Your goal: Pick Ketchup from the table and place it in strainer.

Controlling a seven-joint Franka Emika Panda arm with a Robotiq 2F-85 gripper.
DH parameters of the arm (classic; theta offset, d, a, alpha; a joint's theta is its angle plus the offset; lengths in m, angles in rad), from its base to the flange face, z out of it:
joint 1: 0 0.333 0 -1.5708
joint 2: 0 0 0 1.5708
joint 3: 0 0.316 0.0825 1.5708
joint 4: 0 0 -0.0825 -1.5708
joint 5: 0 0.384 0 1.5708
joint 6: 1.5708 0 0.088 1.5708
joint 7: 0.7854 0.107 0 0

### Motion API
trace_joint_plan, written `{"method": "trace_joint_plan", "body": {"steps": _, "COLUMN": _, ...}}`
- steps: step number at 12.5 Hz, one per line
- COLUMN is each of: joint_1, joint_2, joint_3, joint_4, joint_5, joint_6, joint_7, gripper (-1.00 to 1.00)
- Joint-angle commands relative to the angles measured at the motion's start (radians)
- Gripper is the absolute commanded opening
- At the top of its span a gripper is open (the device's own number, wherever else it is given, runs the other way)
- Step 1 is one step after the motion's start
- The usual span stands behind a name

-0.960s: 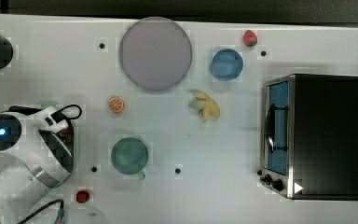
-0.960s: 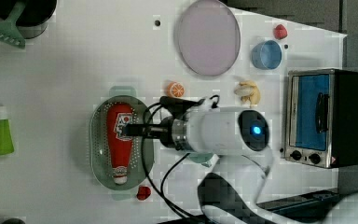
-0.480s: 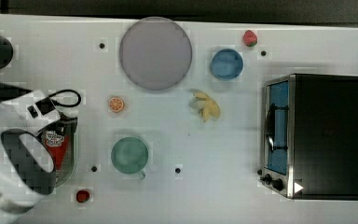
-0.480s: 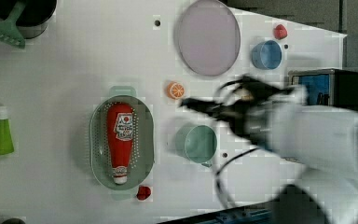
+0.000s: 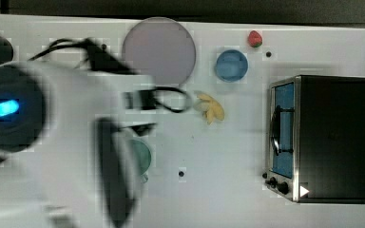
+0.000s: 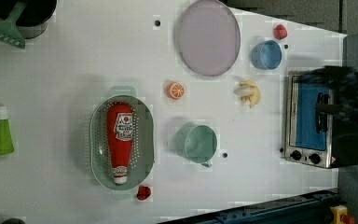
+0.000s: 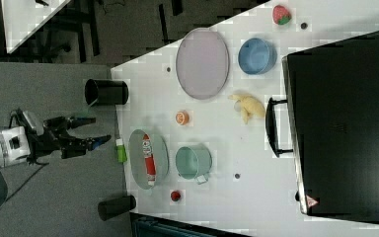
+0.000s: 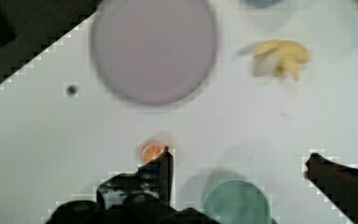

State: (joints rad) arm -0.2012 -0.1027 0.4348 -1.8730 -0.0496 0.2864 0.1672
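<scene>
Red against pale green, the Ketchup (image 6: 120,142), a slim plastic bottle with a white label, lay lengthwise inside the strainer (image 6: 98,140), the mint-green oval basket with a perforated base. In the left view it rested on that base, cap towards the small round red blob (image 6: 143,192) just beyond the basket's lower end. So the placement looked finished, and only the arm's retreat seemed to remain.

What had just changed was the arm. A second earlier, in the left view, it hung directly over the basket with its fingers at the bottle. Half a second earlier it had swung off to the basket's right, above the round teal-green mug (image 6: 200,143). Now the left view showed the basket quite uncovered.

In the right view the gripper (image 7: 91,131) sat well off to the basket's left, beyond the edge of the white table (image 7: 256,197). Its fingers stood spread wide, with nothing between them. The wrist view agreed: two dark fingertips (image 8: 161,165) stood far apart, the gap between them bare.

The bottle itself lay in the same place and at the same angle in the basket as in both earlier left views, so letting go had not disturbed it. The neighbours to the basket's right had not shifted either: the orange slice (image 6: 175,90), the mug, the large grey round plate (image 6: 208,36) and the peeled banana piece (image 6: 249,93).
</scene>
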Motion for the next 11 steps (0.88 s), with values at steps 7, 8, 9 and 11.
{"method": "trace_joint_plan", "body": {"steps": 7, "joint_1": -0.039, "joint_2": 0.001, "joint_3": -0.208, "joint_4": 0.123, "joint_5": 0.044, "joint_6": -0.243, "joint_7": -0.038, "gripper": 1.00}}
{"method": "trace_joint_plan", "body": {"steps": 8, "joint_1": -0.040, "joint_2": 0.001, "joint_3": -0.217, "joint_4": 0.124, "joint_5": 0.043, "joint_6": -0.243, "joint_7": -0.044, "gripper": 1.00}}
{"method": "trace_joint_plan", "body": {"steps": 9, "joint_1": -0.040, "joint_2": 0.003, "joint_3": -0.225, "joint_4": 0.124, "joint_5": 0.044, "joint_6": -0.242, "joint_7": -0.044, "gripper": 1.00}}
{"method": "trace_joint_plan", "body": {"steps": 11, "joint_1": -0.040, "joint_2": 0.007, "joint_3": -0.230, "joint_4": 0.123, "joint_5": 0.044, "joint_6": -0.243, "joint_7": -0.043, "gripper": 1.00}}
